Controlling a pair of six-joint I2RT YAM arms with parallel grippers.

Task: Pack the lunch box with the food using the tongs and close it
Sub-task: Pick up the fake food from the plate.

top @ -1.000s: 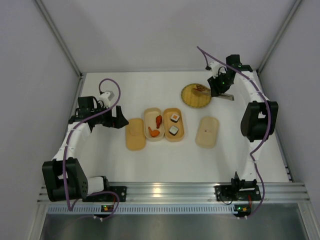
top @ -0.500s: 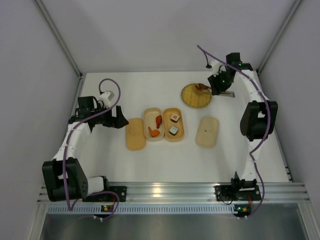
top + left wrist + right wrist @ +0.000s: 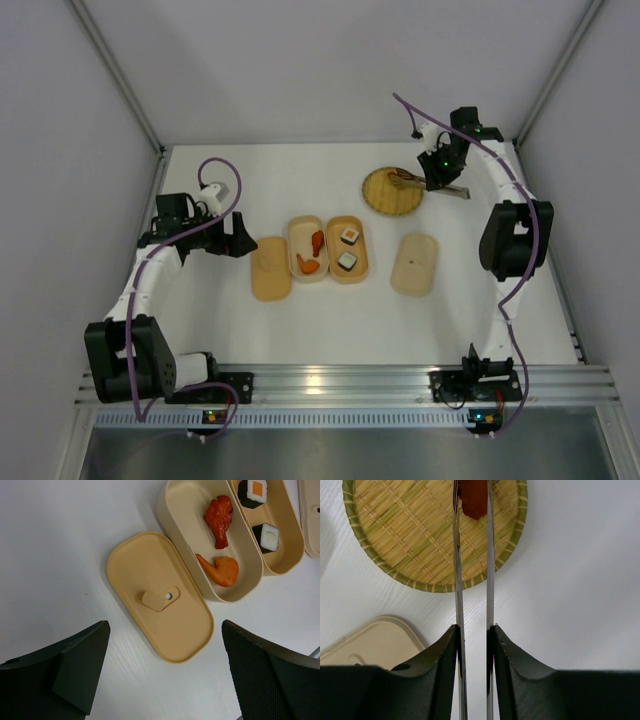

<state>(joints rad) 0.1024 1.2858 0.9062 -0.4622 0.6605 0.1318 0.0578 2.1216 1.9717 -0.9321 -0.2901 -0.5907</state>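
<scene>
My right gripper point(image 3: 473, 630) is shut on the silvery tongs point(image 3: 456, 575), one finger against each arm. The tong tips pinch a dark red piece of food point(image 3: 474, 502) over the round woven plate point(image 3: 420, 540); from above this gripper point(image 3: 440, 170) is at the plate's right rim. The lunch box stands open as two beige trays: the left tray point(image 3: 175, 515) holds two orange-red pieces point(image 3: 219, 517), the right tray point(image 3: 360, 268) two sushi rolls point(image 3: 350, 236). My left gripper point(image 3: 165, 632) is open and empty, just above a beige lid point(image 3: 150, 575).
A second beige lid point(image 3: 414, 263) lies on the white table right of the trays, and its corner shows under my right gripper point(image 3: 375, 640). Grey walls close in the table on three sides. The arm bases stand on the rail at the near edge.
My right gripper has squeezed the tongs closer together and shifted slightly toward the back over the plate's edge. The left arm has not moved.
</scene>
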